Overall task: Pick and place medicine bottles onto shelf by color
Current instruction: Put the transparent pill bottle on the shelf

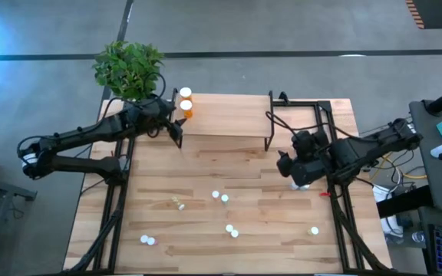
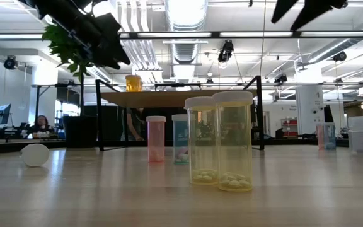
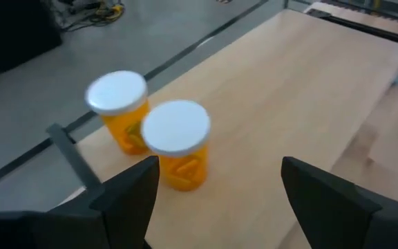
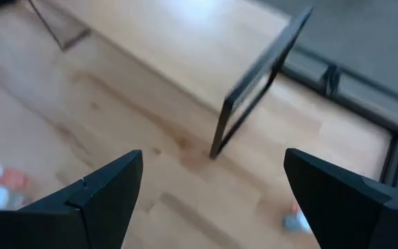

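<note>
Table (image 1: pixel 206 165): pale butcher-block wood, smooth, satin sheen noted in low view. Shelf (image 1: pixel 225 115) on table: light wood board, matt, carried on thin black metal frame. Bottles (image 2: pixel 222 142) on table: translucent glossy plastic, pills visible inside; caps matt white plastic. Left fingers (image 3: pixel 126 200) above shelf: dark, matt, smooth.

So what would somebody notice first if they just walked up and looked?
Probably the two orange bottles with white caps, standing side by side at the left end of the shelf, just past the open left gripper. Next, the leafy green plant behind that corner of the table. Then the little bottles scattered over the tabletop, including two tall yellow bottles close together.
</note>
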Controlling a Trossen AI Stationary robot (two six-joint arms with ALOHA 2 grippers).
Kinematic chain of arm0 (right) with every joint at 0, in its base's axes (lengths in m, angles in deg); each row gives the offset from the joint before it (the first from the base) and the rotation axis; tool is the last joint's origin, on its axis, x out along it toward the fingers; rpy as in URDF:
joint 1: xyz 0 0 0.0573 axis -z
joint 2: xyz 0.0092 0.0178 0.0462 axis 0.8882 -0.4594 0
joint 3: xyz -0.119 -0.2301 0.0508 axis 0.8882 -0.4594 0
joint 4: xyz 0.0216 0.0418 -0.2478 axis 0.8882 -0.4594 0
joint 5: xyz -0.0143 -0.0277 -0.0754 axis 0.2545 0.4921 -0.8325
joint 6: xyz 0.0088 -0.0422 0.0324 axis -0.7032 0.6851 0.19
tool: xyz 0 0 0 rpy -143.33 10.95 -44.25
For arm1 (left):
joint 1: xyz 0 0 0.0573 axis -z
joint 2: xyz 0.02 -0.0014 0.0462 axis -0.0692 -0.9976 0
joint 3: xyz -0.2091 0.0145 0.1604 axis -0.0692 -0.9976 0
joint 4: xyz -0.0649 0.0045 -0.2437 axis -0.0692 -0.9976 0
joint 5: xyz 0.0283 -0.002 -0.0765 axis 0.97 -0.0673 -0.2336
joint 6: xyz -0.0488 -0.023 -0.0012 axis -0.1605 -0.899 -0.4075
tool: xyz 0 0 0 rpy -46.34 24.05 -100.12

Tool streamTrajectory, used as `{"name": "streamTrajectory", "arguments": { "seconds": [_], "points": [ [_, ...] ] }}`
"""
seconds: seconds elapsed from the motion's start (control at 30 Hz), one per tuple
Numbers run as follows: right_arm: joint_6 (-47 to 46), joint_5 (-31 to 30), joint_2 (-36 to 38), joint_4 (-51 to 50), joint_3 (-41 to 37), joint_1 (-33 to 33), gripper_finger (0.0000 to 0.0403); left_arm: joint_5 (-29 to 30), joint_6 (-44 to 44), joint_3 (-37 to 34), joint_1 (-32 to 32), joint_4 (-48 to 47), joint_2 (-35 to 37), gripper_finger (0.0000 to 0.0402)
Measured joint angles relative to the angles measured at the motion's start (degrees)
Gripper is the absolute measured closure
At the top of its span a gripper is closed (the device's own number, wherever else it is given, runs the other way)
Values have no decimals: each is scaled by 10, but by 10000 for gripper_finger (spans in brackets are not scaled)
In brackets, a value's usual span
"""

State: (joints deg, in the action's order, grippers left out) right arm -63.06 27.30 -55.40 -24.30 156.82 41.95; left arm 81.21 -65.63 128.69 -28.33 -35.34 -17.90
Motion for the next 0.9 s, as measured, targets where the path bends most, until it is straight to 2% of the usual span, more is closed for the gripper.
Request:
{"name": "streamTrajectory", "arguments": {
  "seconds": [0.27, 0.47, 0.57, 0.73, 0.9],
  "points": [
    [-37, 25, 0, 0, -43, -22, 60, -26, 0, 24, 22, -26, 0, 115],
    [-10, 55, 0, 6, -84, -35, 60, -27, 6, 92, 57, -83, 0, 115],
    [19, 57, 0, 50, -115, -54, 60, -27, 17, 115, 78, -92, -1, 115],
    [51, 75, 0, 155, -163, -67, 60, -37, -3, 117, 114, -62, -1, 115],
    [30, 119, 0, 162, -193, -79, 63, -72, -13, 104, 172, 9, -21, 116]
  ]
}}
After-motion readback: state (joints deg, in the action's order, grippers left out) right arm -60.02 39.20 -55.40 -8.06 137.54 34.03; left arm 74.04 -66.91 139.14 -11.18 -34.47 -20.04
